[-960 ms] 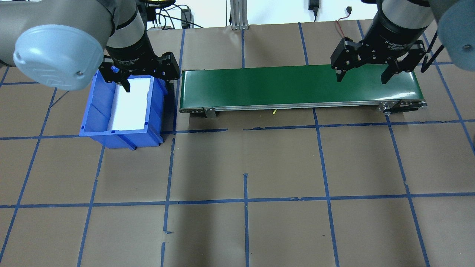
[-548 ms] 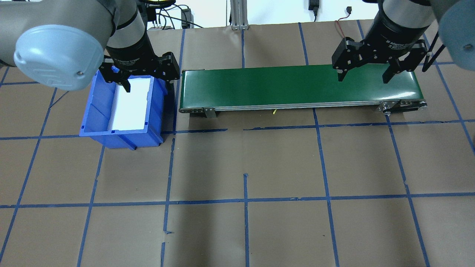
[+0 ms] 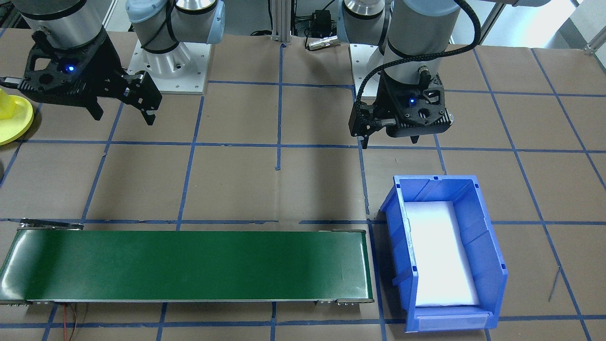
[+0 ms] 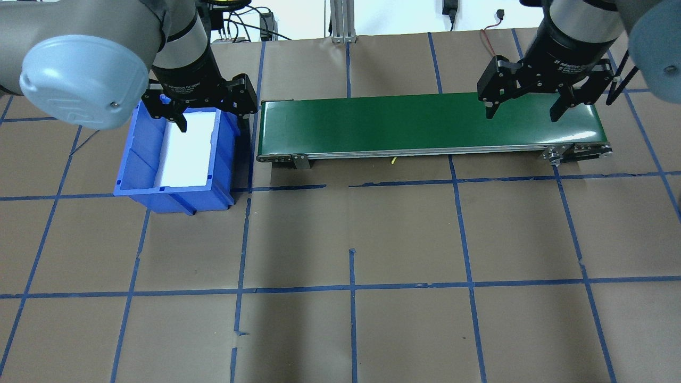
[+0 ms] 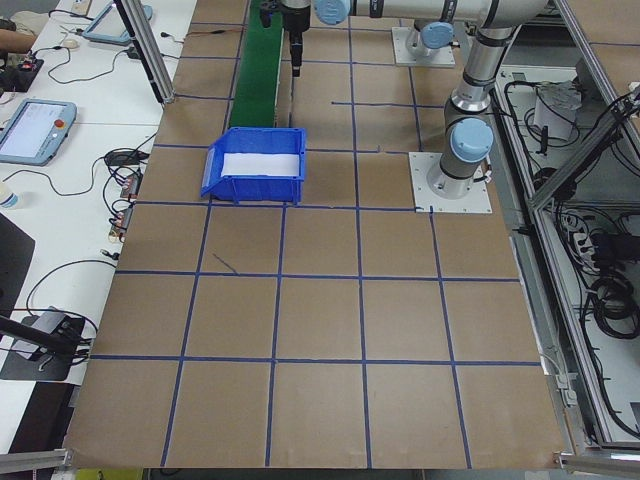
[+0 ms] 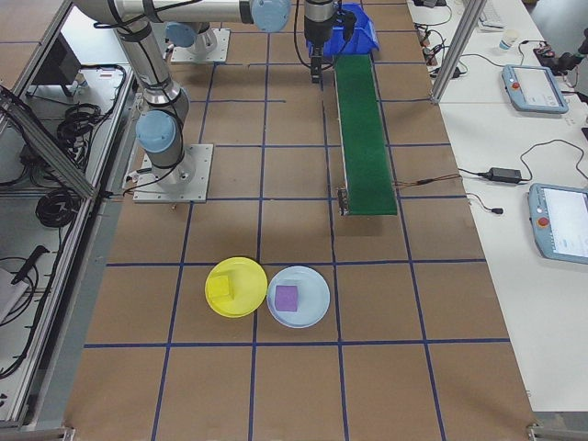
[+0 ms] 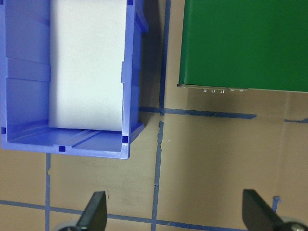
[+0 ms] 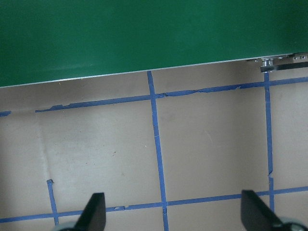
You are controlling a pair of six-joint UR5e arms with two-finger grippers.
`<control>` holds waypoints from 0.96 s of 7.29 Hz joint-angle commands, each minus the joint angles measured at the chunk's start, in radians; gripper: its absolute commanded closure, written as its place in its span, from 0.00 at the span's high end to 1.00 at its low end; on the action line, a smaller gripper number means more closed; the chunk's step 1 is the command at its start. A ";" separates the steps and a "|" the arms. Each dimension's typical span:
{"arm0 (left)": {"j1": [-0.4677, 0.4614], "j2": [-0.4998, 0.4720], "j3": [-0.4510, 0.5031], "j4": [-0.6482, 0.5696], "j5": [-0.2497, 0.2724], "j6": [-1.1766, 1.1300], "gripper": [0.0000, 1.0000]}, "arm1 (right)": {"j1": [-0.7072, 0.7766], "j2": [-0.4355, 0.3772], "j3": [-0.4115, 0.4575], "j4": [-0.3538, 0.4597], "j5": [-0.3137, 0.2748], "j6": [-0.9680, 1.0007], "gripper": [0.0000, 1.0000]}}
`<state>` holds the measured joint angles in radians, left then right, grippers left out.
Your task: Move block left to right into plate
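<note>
1. Front-facing view: the right gripper (image 3: 124, 114) hangs above the brown table (image 3: 293, 189) at the upper left, its fingers spread wide with nothing between them. The left gripper (image 3: 390, 139) hangs just behind the blue bin (image 3: 492, 251), which holds a white liner; how far it is open is hard to judge here. The green conveyor belt (image 3: 189, 265) lies along the near edge. The yellow plate (image 3: 16, 125) is cut off at the left edge, with a yellow block (image 3: 7, 105) on it.

2. Overhead view: the left gripper (image 4: 210, 119) is over bare table beside the near right corner of the blue bin (image 4: 138, 170), wide open and empty. The right gripper (image 4: 523, 111) is over bare table beside the conveyor belt (image 4: 415, 125), also wide open and empty.

3. Left side view: the blue bin (image 5: 255, 180) sits at the near end of the conveyor belt (image 5: 260, 60); the grippers are too small to judge.

4. Right side view: the yellow plate (image 6: 243, 299) lies on the table well apart from the belt's near end, holding the yellow block (image 6: 220, 288). Touching or just beside it is a pale blue plate (image 6: 308, 308) carrying a purple block (image 6: 287, 298).

5. Left wrist view: both fingertips (image 7: 96, 211) stand far apart, nothing held, above bare taped table, with the bin (image 7: 130, 96) and the belt end beyond.

6. Right wrist view: the fingertips (image 8: 94, 214) are spread wide and empty above taped table, with the belt (image 8: 144, 33) beyond.
</note>
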<state>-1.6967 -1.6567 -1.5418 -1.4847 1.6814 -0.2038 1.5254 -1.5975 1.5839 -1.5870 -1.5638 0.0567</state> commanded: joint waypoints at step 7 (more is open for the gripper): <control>0.002 0.008 0.008 0.000 0.003 0.009 1.00 | -0.004 -0.021 -0.010 0.033 -0.048 0.000 1.00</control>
<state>-1.6984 -1.6531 -1.5369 -1.4848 1.6810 -0.2017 1.5221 -1.6142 1.5731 -1.5542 -1.6104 0.0561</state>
